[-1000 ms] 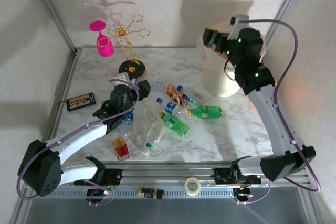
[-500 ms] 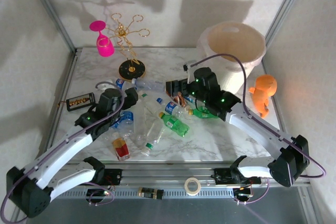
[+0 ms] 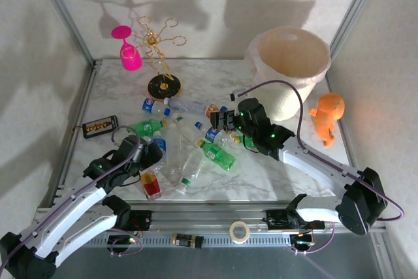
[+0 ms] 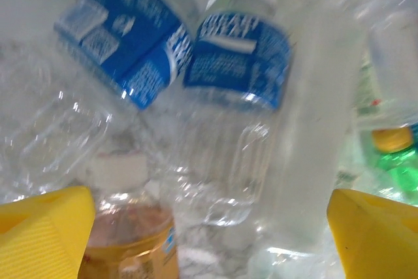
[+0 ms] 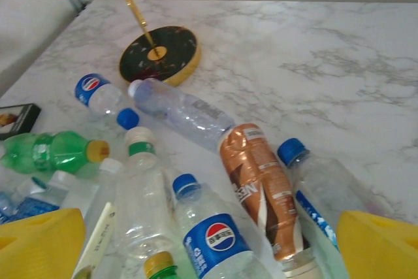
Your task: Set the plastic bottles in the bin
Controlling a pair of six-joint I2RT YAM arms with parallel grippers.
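Observation:
Several plastic bottles (image 3: 196,151) lie in a heap on the marble table. My left gripper (image 3: 152,156) hangs open low over the heap's near-left part. Between its yellow fingertips (image 4: 39,230) lie a clear blue-labelled bottle (image 4: 235,70) and an amber-labelled one (image 4: 130,243), neither of them gripped. My right gripper (image 3: 219,120) is open above the heap's far side. Below its jaws are a Pepsi bottle (image 5: 219,240) and a brown-labelled bottle (image 5: 261,184). The cream bin (image 3: 290,63) stands at the back right, beyond the right gripper.
A gold rack on a black base (image 3: 163,85) holds a pink glass (image 3: 128,53) at the back left. A small black box (image 3: 100,125) lies at the left edge. An orange figure (image 3: 328,114) stands right of the bin. A tape roll (image 3: 240,231) rests on the front rail.
My right arm has swung down from above the bin to the bottle heap. My left gripper has drawn back toward the near edge, uncovering a green bottle.

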